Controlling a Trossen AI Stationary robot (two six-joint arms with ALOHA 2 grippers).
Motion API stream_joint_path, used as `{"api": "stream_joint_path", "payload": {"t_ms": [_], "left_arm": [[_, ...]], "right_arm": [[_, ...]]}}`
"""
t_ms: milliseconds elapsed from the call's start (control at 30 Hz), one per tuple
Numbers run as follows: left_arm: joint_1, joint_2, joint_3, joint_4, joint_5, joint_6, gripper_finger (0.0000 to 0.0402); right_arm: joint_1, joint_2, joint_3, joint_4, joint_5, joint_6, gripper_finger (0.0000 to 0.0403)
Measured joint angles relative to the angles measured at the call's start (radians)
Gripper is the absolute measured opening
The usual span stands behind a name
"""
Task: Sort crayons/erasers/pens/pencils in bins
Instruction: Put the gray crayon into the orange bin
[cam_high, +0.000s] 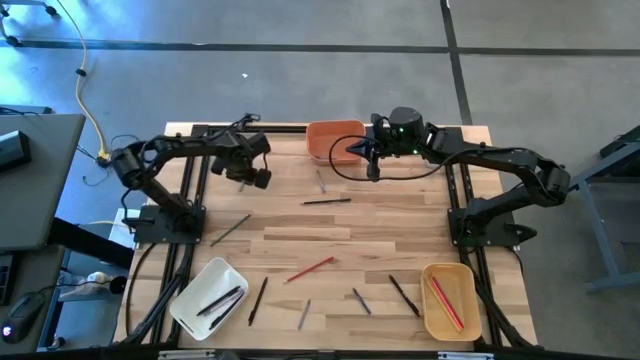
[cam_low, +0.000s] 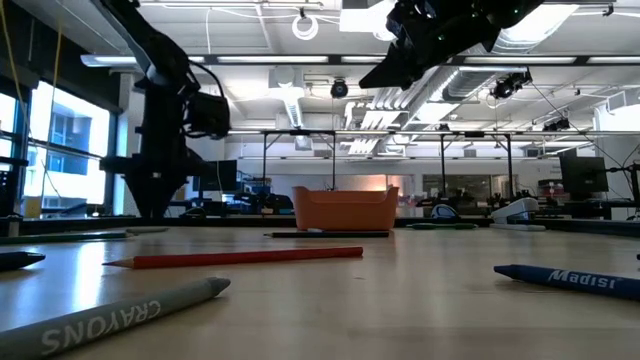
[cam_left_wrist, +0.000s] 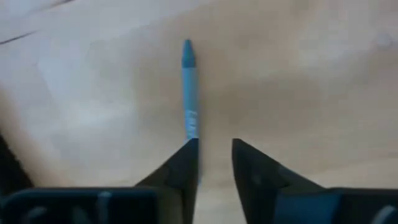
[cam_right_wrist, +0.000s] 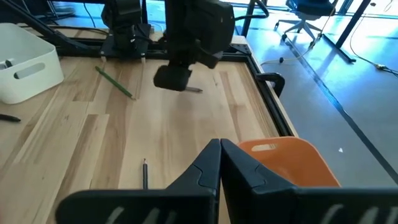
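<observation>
Nearest, a grey crayon (cam_low: 110, 318) lies far from both arms; left gripper (cam_left_wrist: 214, 149) hovers slightly parted over a blue crayon (cam_left_wrist: 189, 87), right gripper (cam_right_wrist: 220, 149) closed, empty, beside the orange bin (cam_right_wrist: 292, 158).

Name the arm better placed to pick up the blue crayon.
Left. The left gripper is open with the blue crayon lying just ahead of it, while the right gripper is shut by the orange bin.

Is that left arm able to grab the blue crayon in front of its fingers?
Probably yes. The left gripper is open, with the blue crayon lying just ahead of one finger on bare wood, and nothing lies between them. It sits off-centre, so a small sideways shift seems needed.
</observation>
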Motion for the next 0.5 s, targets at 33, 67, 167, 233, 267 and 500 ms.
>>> {"api": "stream_joint_path", "payload": {"t_ms": [33, 67, 167, 233, 267, 500], "left_arm": [[0.0, 0.011, 0.0, 0.012, -0.004, -0.01, 0.0102], [0.0, 0.024, 0.0, 0.018, -0.01, -0.02, 0.0114], [0.0, 0.051, 0.0, 0.012, -0.044, -0.044, 0.0142], [0.0, 0.07, 0.0, 0.021, -0.051, -0.047, 0.0151], [0.0, 0.077, -0.001, 0.031, -0.045, -0.041, 0.0152], [-0.006, 0.113, -0.001, 0.053, -0.026, 0.002, 0.0092]], "right_arm": [[0.0, 0.0, 0.0, 0.0, 0.0, 0.0, 0.0002], [0.0, 0.0, 0.0, 0.0, -0.001, 0.0, 0.0002], [0.0, 0.0, 0.0, 0.0, -0.001, 0.009, 0.0002], [0.0, 0.0, 0.0, 0.0, -0.002, 0.024, 0.0002], [0.0, 0.0, 0.0, 0.0, -0.001, 0.026, 0.0002], [0.0, 0.0, 0.0, 0.0, -0.001, 0.026, 0.0002]]}}
